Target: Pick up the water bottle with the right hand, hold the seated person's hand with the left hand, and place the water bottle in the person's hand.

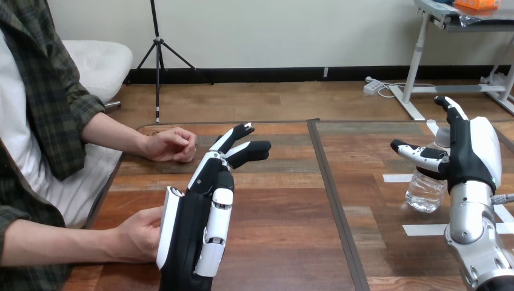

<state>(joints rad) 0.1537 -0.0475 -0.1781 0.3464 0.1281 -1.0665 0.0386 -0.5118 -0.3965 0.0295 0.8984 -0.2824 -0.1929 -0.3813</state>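
Right hand (474,156) at the water bottle (424,191), grip not yet closed.
We find the bottle upright at the table's (291,242) right, beside the spread, straight fingers. We judge it light, smooth and crushable: grip mid-body. Left hand (195,223), fingers straight, stands beside the person's hand (138,235).

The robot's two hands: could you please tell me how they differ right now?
The left hand stands beside the person's nearer hand; the right hand flanks the water bottle. The left hand is left of centre, the right hand near the view's right edge. Both are open, gripping nothing.
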